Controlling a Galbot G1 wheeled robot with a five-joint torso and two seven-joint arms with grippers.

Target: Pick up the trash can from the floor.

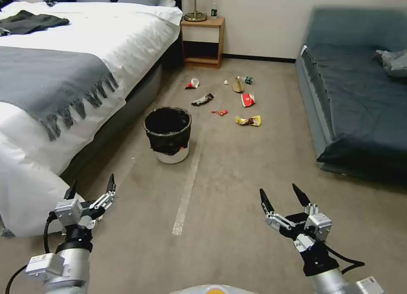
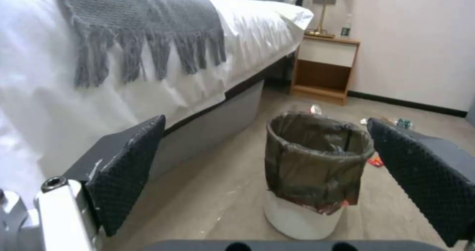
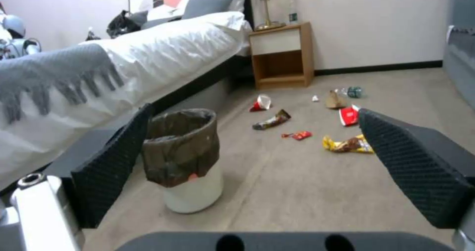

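- The bed fills the left side of the room, made up in white with a fringed grey throw laid across it and dark clothing farther up.
- The left gripper hangs low above the floor, beside the bed's near corner; its jaws are spread wide and hold nothing.
- The trash can stands upright on the floor just off the bed's side, well ahead of both grippers. Its black liner is folded over the rim and the white body shows below it.
- A pale strip of tape runs along the carpet just right of the trash can, toward the robot.
- A wooden nightstand sits against the far wall, a brass lamp base on top.
- Beyond the trash can lies scattered litter: a paper cup, a dark wrapper, a small red wrapper, a yellow wrapper, a red-and-white carton.
- The right gripper hovers above the floor, jaws likewise released and empty.
- A dark blue sofa lines the right side.
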